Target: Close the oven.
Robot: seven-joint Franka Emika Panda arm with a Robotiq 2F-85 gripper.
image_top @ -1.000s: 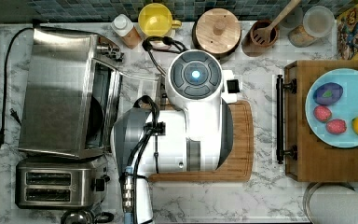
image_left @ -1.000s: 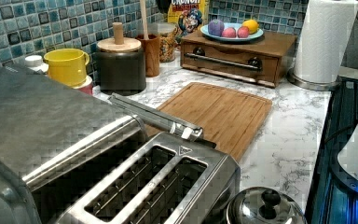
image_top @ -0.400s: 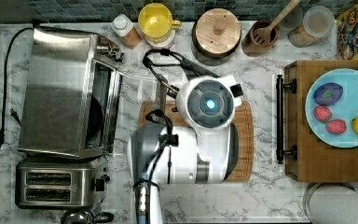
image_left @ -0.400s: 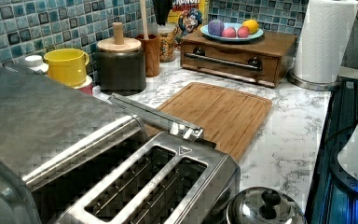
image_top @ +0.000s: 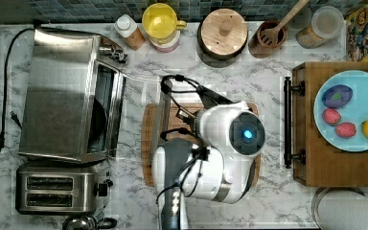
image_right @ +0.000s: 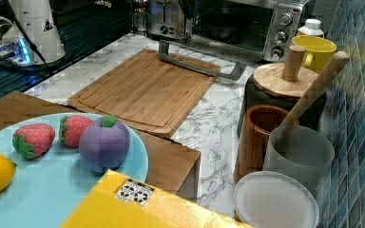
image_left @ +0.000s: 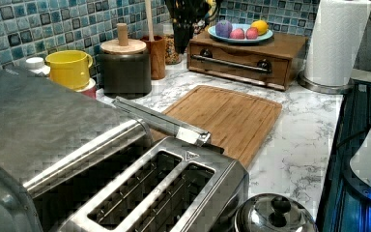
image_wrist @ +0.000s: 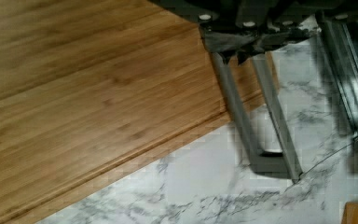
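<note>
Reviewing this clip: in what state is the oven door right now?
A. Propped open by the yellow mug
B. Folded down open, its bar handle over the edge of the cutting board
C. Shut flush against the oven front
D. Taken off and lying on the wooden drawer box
B: in the top view the oven has its door lowered toward the cutting board, with the bar handle resting over the board's edge in the right view.

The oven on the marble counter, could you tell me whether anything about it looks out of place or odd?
The oven stands with its glass door dropped fully open, the bar handle lying over the edge of the cutting board. Nothing looks spilled or damaged.
</note>
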